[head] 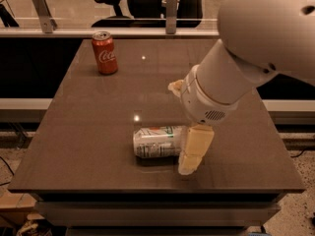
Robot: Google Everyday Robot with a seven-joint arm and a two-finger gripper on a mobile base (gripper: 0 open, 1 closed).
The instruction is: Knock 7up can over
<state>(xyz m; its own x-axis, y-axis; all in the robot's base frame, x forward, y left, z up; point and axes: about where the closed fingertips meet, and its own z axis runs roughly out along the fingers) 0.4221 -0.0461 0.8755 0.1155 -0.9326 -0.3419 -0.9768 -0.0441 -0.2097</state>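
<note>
The 7up can [156, 141], silver-white with green lettering, lies on its side near the front middle of the brown table [88, 122], its top pointing left. My gripper [180, 128] is at the can's right end, at the tip of the big white arm [256, 43]. One cream finger [193, 150] hangs down in front of the can's right end. The other finger [175, 86] shows behind it. The fingers stand far apart and hold nothing.
A red Coca-Cola can [104, 52] stands upright at the table's back left. A glass rail with metal posts [171, 6] runs behind the table, with an office chair beyond it. The table's front edge is just below the 7up can.
</note>
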